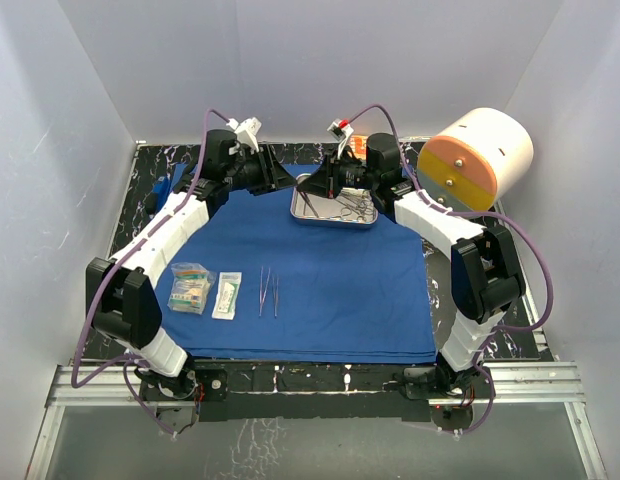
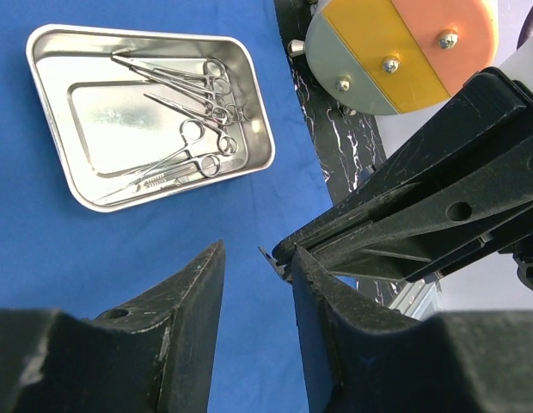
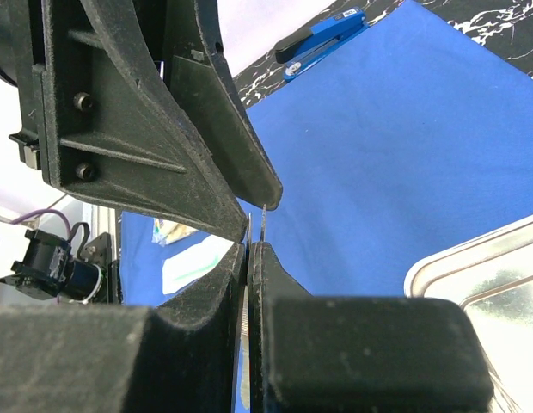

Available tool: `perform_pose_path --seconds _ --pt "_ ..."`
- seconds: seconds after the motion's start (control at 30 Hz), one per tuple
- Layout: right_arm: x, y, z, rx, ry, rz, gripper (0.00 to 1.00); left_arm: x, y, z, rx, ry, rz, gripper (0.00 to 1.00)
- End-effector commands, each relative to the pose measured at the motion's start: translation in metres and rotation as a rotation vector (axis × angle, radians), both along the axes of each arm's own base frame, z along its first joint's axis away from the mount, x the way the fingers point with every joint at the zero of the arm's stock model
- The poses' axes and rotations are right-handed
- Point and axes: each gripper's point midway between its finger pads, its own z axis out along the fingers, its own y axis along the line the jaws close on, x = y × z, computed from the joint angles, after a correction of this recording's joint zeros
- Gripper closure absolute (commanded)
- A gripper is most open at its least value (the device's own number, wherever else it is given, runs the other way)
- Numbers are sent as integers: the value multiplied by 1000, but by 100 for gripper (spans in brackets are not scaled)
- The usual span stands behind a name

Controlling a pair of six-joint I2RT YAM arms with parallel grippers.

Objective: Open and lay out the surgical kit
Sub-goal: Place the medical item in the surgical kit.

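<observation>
One steel instrument (image 3: 263, 220) clamped in right tool (image 3: 252, 253).

Royal-blue cloth (image 1: 330, 280), silver tray (image 2: 103, 120), black white-veined table (image 1: 155, 175), orange-and-yellow-faced cylinder (image 1: 480, 155).

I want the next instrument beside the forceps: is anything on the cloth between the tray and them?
Nothing visible: the blue cloth between tray and forceps is bare. By the tray, the right hand grips a thin steel instrument; the left hand hovers alongside.

Blue cloth (image 1: 340, 290) spread flat, steel tray (image 1: 330, 223) holding clamps (image 2: 193, 95) far side, forceps (image 1: 268, 292), two packets (image 1: 189, 287) near-left
</observation>
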Motion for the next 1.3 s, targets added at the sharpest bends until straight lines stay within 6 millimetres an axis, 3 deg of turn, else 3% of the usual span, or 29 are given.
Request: perform_pose_path --seconds 0.0,0.27,0.37,0.67,1.27 --pt "-3 4 32 38 -109 12 100 -6 8 20 -18 -40 12 66" --pt "1 3 31 24 -112 -11 100 -11 4 23 -54 -48 -23 60" --pt "0 8 21 19 -87 15 100 -8 7 19 -43 -42 -8 64" --pt "-11 17 22 23 -92 60 100 -4 5 19 -47 -39 -8 72" --pt "-7 20 23 23 -76 26 100 -3 1 17 -68 -14 -10 96"
